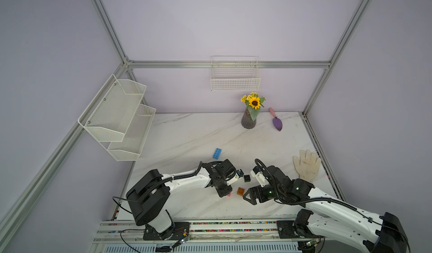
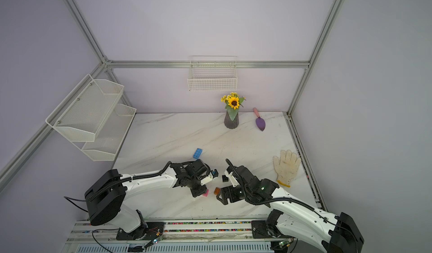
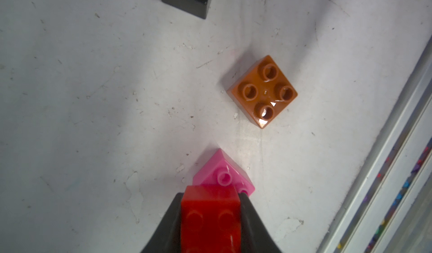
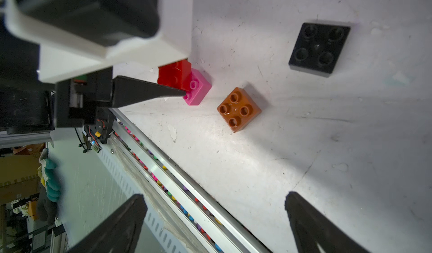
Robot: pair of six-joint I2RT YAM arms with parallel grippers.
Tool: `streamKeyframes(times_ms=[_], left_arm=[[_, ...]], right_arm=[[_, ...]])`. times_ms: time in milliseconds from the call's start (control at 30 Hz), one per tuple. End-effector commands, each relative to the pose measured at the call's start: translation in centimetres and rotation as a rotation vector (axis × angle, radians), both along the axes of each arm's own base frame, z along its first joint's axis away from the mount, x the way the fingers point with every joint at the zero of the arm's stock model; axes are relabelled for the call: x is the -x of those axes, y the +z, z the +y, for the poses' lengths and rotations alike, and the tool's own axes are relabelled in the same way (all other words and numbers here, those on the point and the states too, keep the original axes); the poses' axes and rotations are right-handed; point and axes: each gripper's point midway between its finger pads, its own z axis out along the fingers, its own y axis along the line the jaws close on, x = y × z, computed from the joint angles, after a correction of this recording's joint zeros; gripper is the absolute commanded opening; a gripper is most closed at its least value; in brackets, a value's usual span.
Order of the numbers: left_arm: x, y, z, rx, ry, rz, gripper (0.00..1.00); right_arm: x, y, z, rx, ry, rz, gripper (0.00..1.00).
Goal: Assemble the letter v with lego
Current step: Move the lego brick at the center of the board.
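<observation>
No text, brand or number can be read anywhere. The cardboard box (image 4: 21, 170), past the front edge of the bench (image 4: 304, 146) in the right wrist view, has dark printed letters that are cropped and blurred, so they are not legible. The left arm's wrist housing (image 1: 211, 168) carries a small white marking in both top views, too small to read. On the stud tops of the orange-brown brick (image 3: 264, 91) and the black brick (image 4: 319, 47), glare and blur leave no lettering that can be made out.
</observation>
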Motion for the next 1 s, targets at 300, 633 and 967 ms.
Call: streamKeyframes(times_ms=[300,633,967], left_arm=[[-2.9,-1.2,-0.6,-0.039,0.140,-0.050,0.27],[-8.1,-3.9,-1.7,-0.108,0.257,-0.126,0.26],[-14.6,-1.2,0.3,-0.141,0.433,-0.229,0.26]], right_arm=[[-0.1,0.8,0.1,-0.012,-0.022,-0.001,0.97],[-0.2,1.2,-0.4,-0.003,-0.040,-0.012,0.97],[-1.3,0.3,-1.1,0.061,-0.113,-0.012,0.97]])
